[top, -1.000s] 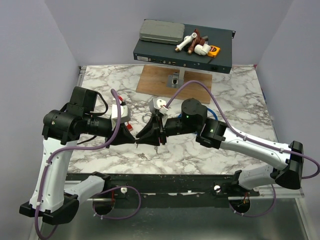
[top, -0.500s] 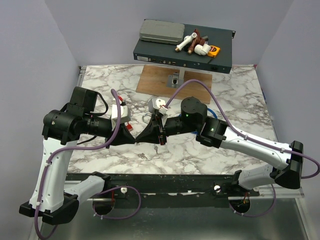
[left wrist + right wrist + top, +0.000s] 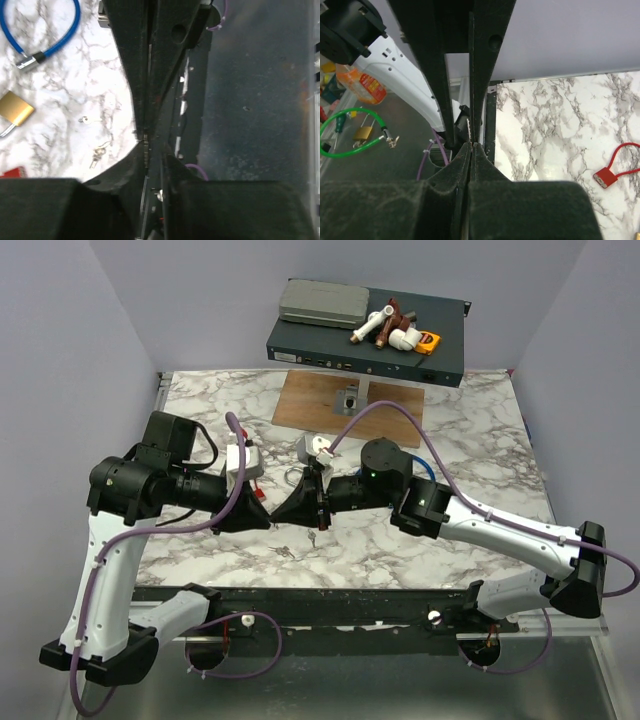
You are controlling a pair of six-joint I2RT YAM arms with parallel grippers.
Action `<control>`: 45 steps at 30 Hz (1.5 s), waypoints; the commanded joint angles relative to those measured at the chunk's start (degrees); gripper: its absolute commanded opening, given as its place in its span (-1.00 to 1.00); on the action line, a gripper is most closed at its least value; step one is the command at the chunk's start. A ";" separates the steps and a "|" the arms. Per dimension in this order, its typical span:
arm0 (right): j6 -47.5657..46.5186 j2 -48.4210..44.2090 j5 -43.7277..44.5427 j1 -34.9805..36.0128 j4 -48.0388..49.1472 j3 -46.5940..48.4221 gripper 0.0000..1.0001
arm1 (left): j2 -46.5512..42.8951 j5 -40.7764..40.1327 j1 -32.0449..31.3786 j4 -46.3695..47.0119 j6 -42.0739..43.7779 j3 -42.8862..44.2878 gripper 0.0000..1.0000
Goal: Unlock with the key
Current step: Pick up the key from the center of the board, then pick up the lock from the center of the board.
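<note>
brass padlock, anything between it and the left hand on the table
Nothing visible blocks it. In the left wrist view the brass padlock lies apart from the left hand and the key at its tip, across marble; only small loose keys lie flat between.

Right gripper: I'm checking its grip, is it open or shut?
Shut: on the right gripper, the fingers meet at the tips with no gap.

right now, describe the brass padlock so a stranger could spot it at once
Start on the white marble table and find the blue cable loop. Below that loop in the left wrist view, at the picture's left edge, sits the brass padlock: the only gold, blocky piece, unlike the small silver keys nearby.
</note>
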 commanded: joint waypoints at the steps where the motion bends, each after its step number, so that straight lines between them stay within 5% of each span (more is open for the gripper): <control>1: 4.98 -0.82 5.20 -0.15 3.62 -4.83 -0.99 | 0.89 0.13 -0.30 2.81 -4.57 1.27 -0.48; 5: 6.67 -3.19 6.65 -0.18 5.92 -7.87 -0.99 | 2.58 -3.71 -0.30 2.89 -6.85 3.22 0.04; 14: 10.70 -8.24 7.25 -2.18 7.86 -13.33 -0.99 | 6.15 -9.07 1.76 2.48 -4.78 6.01 0.52; 22: 14.13 -12.47 10.13 -3.87 8.75 -19.23 -0.99 | 11.59 -22.12 10.57 16.99 2.34 -6.05 0.61; 30: 18.85 -14.64 19.49 -7.19 8.80 -24.78 -0.99 | 14.28 -36.02 10.68 42.52 30.80 -29.00 0.61; 45: 22.72 -18.50 25.49 -11.18 12.73 -33.09 -0.99 | 32.83 -32.73 15.20 53.16 57.84 -28.01 0.63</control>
